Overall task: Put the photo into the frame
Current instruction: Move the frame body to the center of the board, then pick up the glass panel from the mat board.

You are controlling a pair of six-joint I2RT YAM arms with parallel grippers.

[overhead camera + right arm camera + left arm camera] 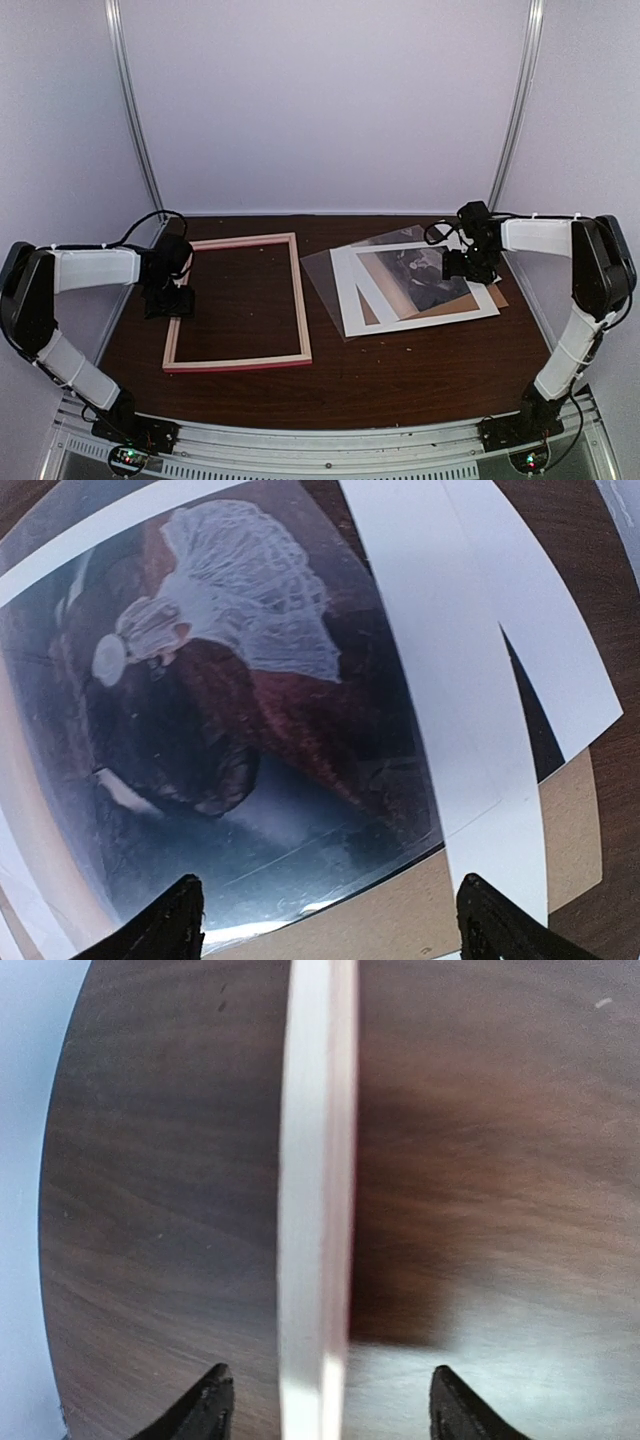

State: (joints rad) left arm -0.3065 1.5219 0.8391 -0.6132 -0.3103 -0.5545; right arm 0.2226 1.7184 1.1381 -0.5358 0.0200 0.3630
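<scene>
Left gripper [330, 1415]: jaws stand apart, one fingertip on either side of the left bar of the frame [315, 1210]. There is a clear gap to each side of the bar. Nothing is held.

Right gripper [330, 925]: jaws wide apart, poised above the photo [250, 730], near its lower edge in the wrist view. Nothing lies between the fingertips, and contact with the print cannot be confirmed.

The frame [240, 361] lies flat on the left half of the table [400, 390], pale wood side up. A pink edge shows along its near bar. Its left bar runs close to the table's left edge, under the left gripper [170, 297]. Bare table shows through the opening.

The photo [425, 275] lies picture side up on the right half of the table, towards the far-right corner. It is well apart from the frame and sits in a loose stack beneath the right gripper [470, 265]. The stack includes a white card mount [420, 322], a brown backing board [565, 820] and a clear sheet [318, 270] jutting out on the frame side. The exact layering of the stack cannot be determined.
</scene>
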